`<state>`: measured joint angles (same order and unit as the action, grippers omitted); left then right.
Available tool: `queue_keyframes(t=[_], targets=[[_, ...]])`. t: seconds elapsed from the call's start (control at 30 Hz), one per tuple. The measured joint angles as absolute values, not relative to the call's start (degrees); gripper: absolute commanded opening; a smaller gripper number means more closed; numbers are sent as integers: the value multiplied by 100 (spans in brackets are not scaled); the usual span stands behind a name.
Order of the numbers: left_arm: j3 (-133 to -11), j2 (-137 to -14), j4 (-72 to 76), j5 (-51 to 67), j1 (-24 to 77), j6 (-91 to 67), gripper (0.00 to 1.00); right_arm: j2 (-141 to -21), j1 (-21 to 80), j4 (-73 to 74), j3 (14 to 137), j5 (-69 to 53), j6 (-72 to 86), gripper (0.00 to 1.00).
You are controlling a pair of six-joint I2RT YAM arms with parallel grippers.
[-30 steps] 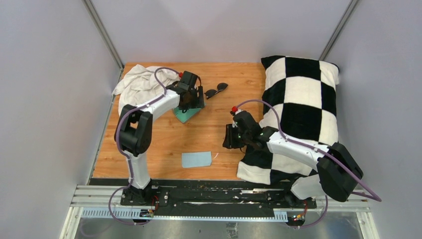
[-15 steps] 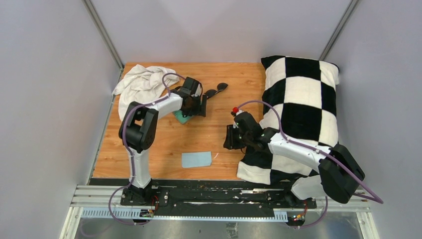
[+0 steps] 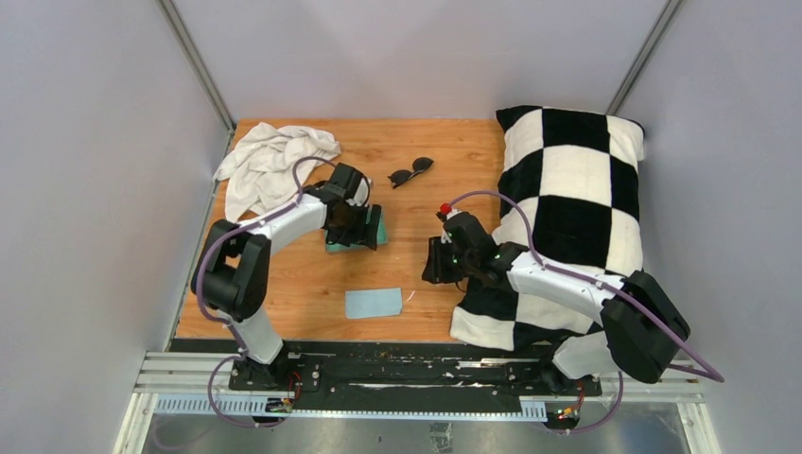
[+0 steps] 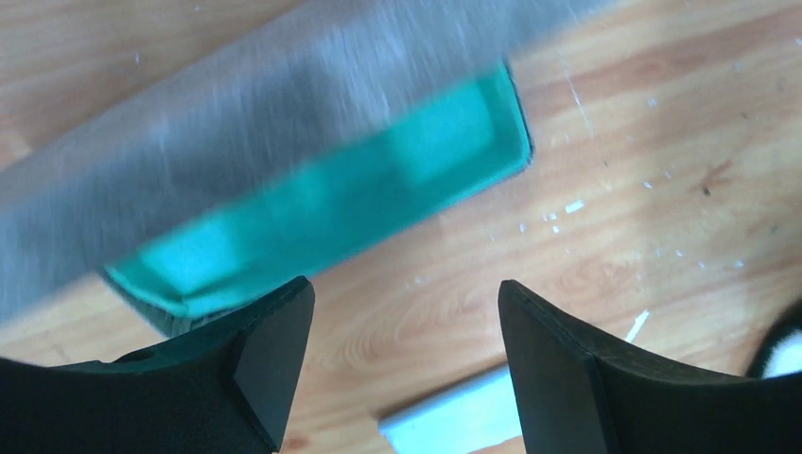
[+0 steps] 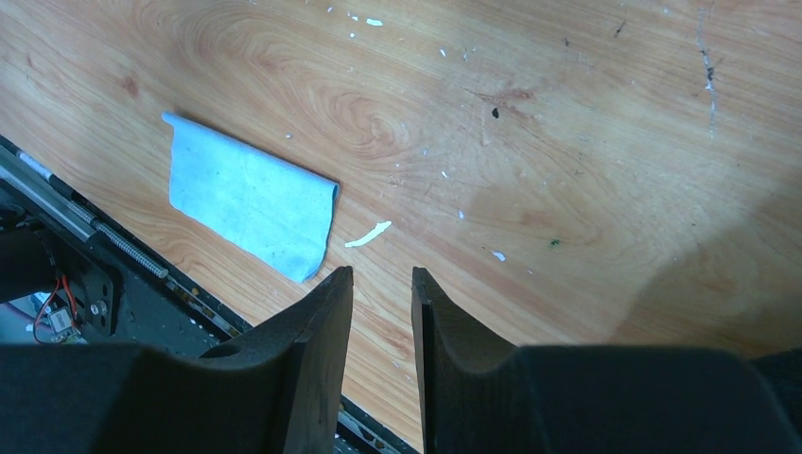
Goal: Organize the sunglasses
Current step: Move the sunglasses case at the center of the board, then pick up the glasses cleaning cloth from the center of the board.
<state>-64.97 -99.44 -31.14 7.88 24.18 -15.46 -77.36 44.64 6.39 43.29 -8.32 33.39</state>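
The sunglasses (image 3: 410, 172), small with dark lenses, lie on the wooden table (image 3: 416, 227) at the far middle, untouched. My left gripper (image 3: 369, 230) hovers over the grey case (image 3: 352, 236) with teal lining. In the left wrist view the case (image 4: 312, 180) is blurred, its lid raised, and my left gripper (image 4: 407, 303) stands open with bare wood and a corner of the light blue cloth showing between the fingers. The left finger (image 4: 274, 350) is close to the case's teal edge. My right gripper (image 3: 433, 263) hangs near the pillow; in its wrist view the right gripper (image 5: 381, 274) shows a narrow empty gap.
A light blue cloth (image 3: 374, 303) lies flat near the front edge, also seen as the cloth (image 5: 251, 194) from the right wrist. A crumpled white towel (image 3: 270, 159) fills the far left corner. A black-and-white checkered pillow (image 3: 572, 189) covers the right side.
My left arm has pulled back from beside the sunglasses toward the near side, staying over the case, which looks slightly shifted. The right arm has barely moved.
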Motion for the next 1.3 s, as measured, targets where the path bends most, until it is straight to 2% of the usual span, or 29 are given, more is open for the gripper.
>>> queue_keyframes(t=[0.37, 0.77, 1.0, 1.3], targets=[[-5634, -8023, -3092, 1219, 2547, -2191, 74, -8276, 4781, 290, 4327, -1179, 3409, 41], [-3109, -5408, -2965, 1216, 2565, -4097, 70, -8864, 5269, -8, 4318, -1240, 4136, 37], [-2438, -5378, -2814, 1103, 2565, -4591, 60, -9212, 5398, -217, 4388, -1262, 4447, 35], [-2281, -5813, -2464, 1079, 2565, -4685, 47, -9207, 5404, -220, 4397, -1199, 4543, 36]])
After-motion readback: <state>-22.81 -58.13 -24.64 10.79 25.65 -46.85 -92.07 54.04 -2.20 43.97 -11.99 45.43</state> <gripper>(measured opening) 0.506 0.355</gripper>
